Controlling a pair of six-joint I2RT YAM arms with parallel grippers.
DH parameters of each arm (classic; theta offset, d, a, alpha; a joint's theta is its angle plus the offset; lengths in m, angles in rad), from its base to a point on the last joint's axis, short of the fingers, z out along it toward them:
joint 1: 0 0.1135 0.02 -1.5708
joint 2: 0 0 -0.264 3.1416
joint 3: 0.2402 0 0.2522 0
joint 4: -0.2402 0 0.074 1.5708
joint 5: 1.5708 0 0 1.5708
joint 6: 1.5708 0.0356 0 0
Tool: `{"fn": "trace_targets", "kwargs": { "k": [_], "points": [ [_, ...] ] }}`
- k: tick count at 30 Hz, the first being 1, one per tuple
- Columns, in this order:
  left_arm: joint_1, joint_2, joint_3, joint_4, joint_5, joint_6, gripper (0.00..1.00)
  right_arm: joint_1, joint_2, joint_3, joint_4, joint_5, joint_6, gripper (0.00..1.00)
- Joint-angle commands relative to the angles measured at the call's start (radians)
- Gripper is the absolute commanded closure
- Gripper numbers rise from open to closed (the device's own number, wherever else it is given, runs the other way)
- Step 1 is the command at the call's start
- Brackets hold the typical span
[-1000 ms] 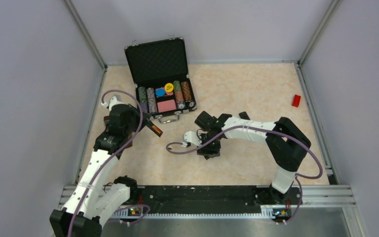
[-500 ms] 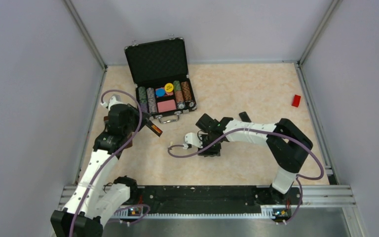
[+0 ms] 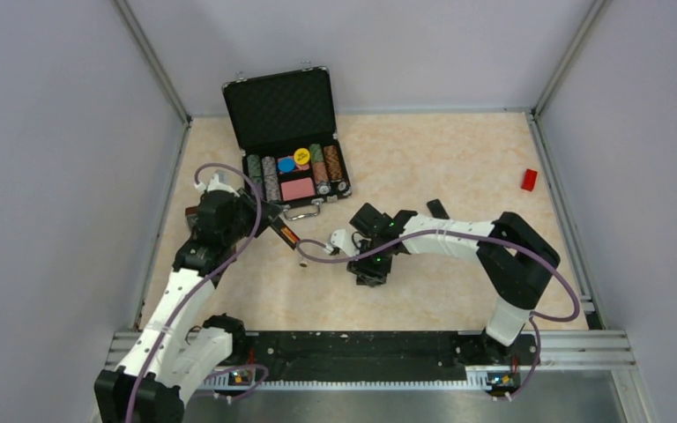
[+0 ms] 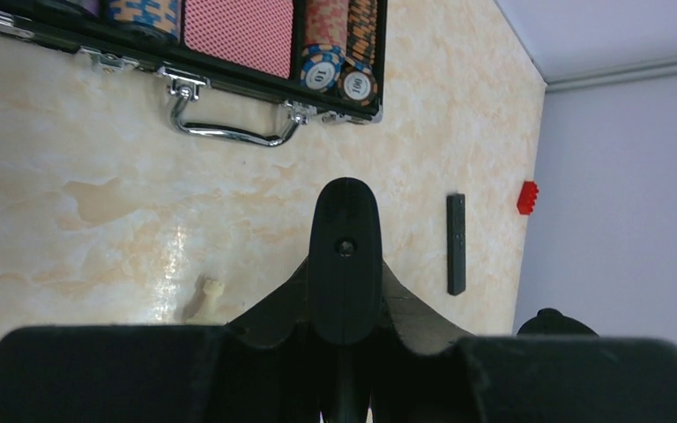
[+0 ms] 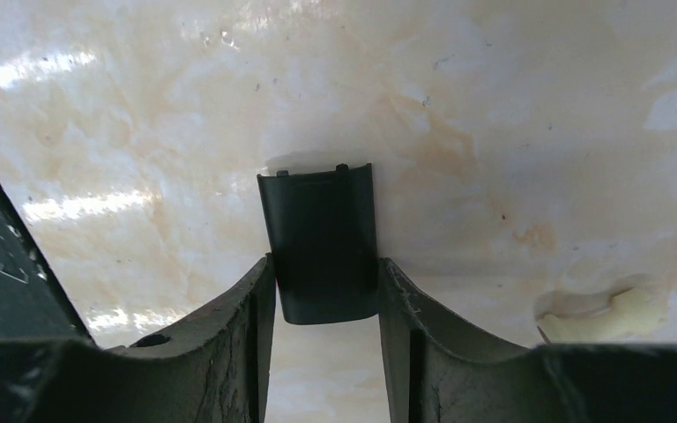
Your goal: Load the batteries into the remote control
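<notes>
My left gripper (image 3: 263, 216) is shut on the slim black remote control (image 3: 282, 232) and holds it above the table, pointing toward the right arm. An orange-red strip, the batteries (image 3: 288, 237), shows in the remote's open back. In the left wrist view the remote (image 4: 344, 256) stands edge-on between the fingers. My right gripper (image 3: 370, 271) is low over the table. In the right wrist view its fingers (image 5: 260, 308) clasp the sides of the small black back cover (image 5: 321, 238). The top view hides the cover under the gripper.
An open black case (image 3: 282, 106) of poker chips stands at the back left. A plain black bar (image 3: 438, 208) lies behind the right arm. A red block (image 3: 529, 179) sits at the far right. A cream peg (image 5: 608, 313) lies near the right gripper; it shows below the remote.
My left gripper has carried the remote a little to the right, toward the right gripper. The right gripper has shifted slightly and stays low over the table.
</notes>
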Motion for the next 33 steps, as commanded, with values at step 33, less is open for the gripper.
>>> {"fn": "trace_targets", "kwargs": {
  "k": [33],
  "points": [
    [-0.269,0.022,-0.393,0.909,0.085,0.025,1.00,0.130,-0.417,-0.034,0.145,0.247,0.893,0.94]
  ]
}}
